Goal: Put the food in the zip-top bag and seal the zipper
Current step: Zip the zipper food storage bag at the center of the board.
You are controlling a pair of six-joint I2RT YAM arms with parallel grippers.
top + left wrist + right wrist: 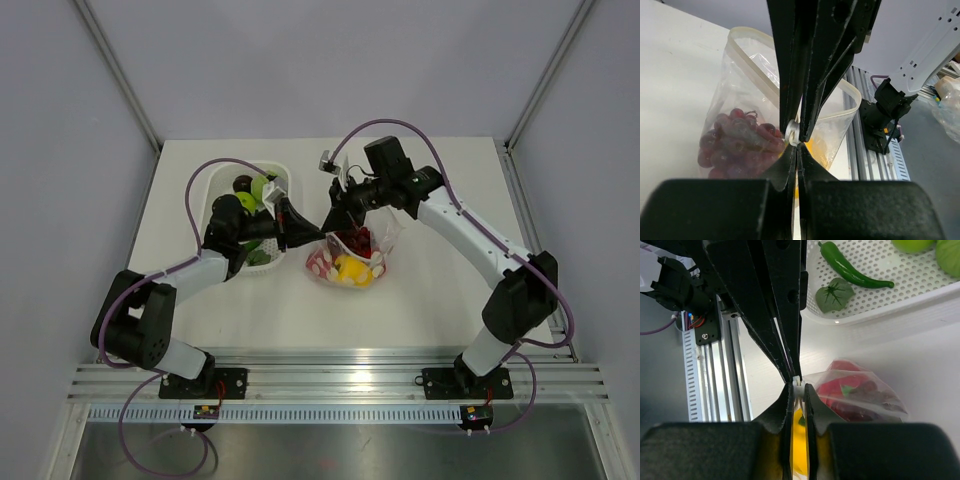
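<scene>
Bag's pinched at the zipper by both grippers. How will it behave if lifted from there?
Likely floppy: the bag is thin crinkled film, so it should sag below the zipper strip pinched by the left gripper and right gripper. Probably bottom-heavy: grapes and a yellow piece sit low, so it may swing. The narrow strip could slip out.

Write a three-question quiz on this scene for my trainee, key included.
1. True or false: the dark purple toy grape bunch lies inside the transparent plastic zip-top bag.
2. Where is the long green toy chilli? A: in the bag. B: in the white perforated plastic basket. C: on the table.
3. Fill in: the left gripper and the right gripper both pinch the bag's pale ____.
Key: 1 true; 2 B; 3 zipper.
</scene>
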